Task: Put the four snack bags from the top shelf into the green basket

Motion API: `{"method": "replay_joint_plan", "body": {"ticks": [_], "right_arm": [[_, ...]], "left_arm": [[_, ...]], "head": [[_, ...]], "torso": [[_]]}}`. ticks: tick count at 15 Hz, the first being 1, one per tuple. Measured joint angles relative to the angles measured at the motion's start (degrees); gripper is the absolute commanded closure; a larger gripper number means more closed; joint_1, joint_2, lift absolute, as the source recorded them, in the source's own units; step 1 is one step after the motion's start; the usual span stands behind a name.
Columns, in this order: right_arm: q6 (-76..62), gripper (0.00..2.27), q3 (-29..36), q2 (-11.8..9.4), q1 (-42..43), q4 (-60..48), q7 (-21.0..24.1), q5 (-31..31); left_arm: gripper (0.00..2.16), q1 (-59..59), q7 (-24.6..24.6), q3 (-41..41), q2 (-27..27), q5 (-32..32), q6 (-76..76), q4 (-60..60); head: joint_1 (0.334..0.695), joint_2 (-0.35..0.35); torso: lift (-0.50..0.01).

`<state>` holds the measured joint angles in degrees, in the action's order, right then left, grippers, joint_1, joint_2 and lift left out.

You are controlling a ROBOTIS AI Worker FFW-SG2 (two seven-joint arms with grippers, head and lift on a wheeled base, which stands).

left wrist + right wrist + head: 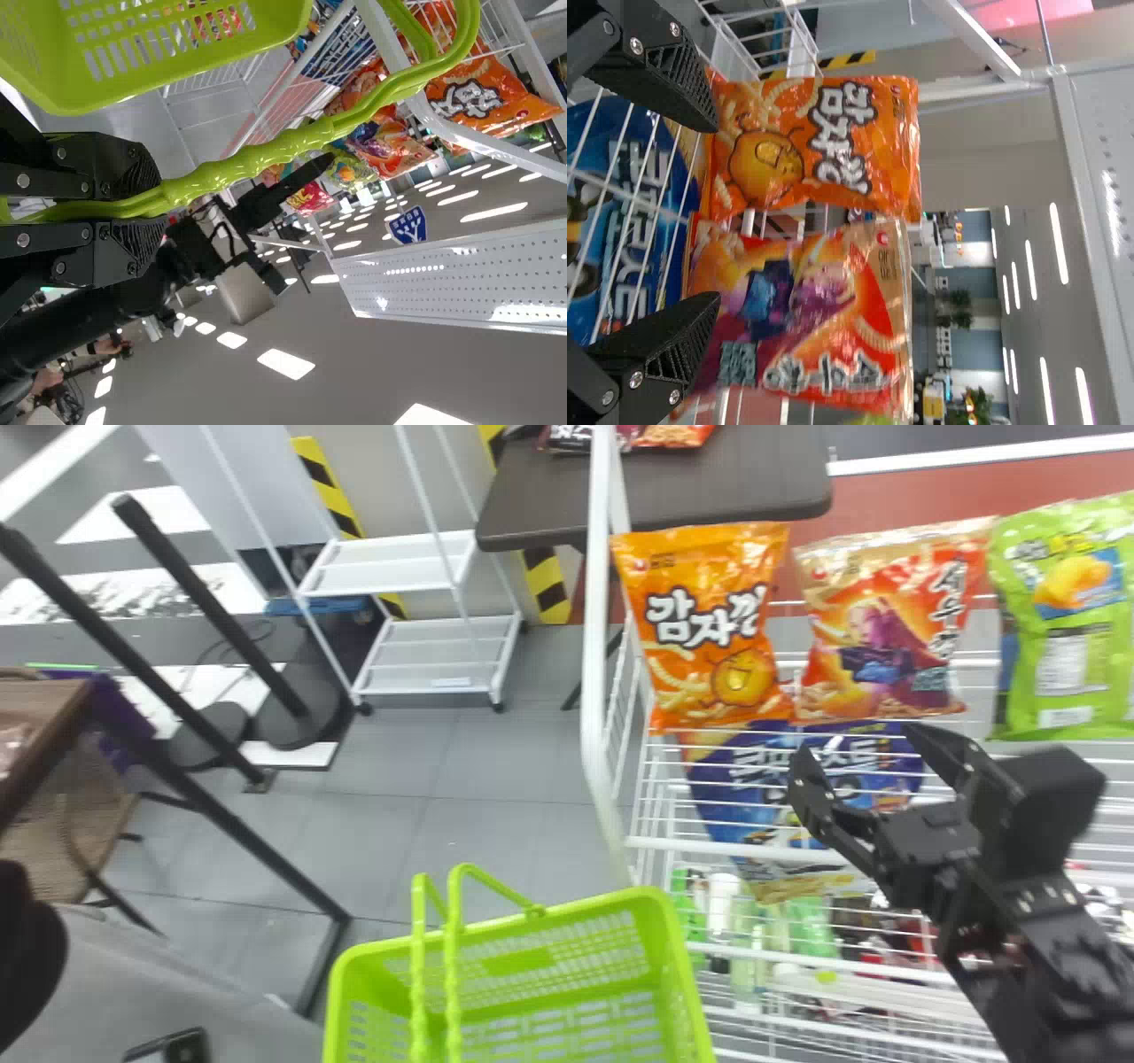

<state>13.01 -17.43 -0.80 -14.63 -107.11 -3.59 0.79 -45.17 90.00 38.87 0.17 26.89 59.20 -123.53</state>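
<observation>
My right gripper [861, 755] stands open before the top shelf; in the right wrist view the gripper [716, 212] faces the orange bag [780, 142] and the red bag [806, 310], nothing between its fingers. Those two, the orange bag [713, 624] and red bag [886, 624], stand upright side by side, with a green bag [1067, 615] to their right. A pink-red bag [310, 197] is beyond the green one. In the left wrist view my left gripper [158, 209] is shut on the handle of the green basket [168, 53]; the basket [532, 921] hangs left of the rack.
The top shelf's wire front [744, 850] runs below the bags, and a blue bag [753, 788] lies behind the wires. A white post [595, 646] rises at the rack's left end. Bottles and packs fill a lower shelf. A dark table [709, 491] stands behind.
</observation>
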Motion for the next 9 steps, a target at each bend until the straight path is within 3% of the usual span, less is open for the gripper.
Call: {"method": "replay_joint_plan", "body": {"ticks": [9], "right_arm": [[-1.1, 0.17, -8.7, 0.8, 20.6, 21.7, 1.6, -4.3]], "left_arm": [[2.15, 1.3, 0.0, -0.4, 0.0, 0.0, 0.0, 1.8]], "head": [[0.695, 0.350]], "torso": [[0.000]]}}
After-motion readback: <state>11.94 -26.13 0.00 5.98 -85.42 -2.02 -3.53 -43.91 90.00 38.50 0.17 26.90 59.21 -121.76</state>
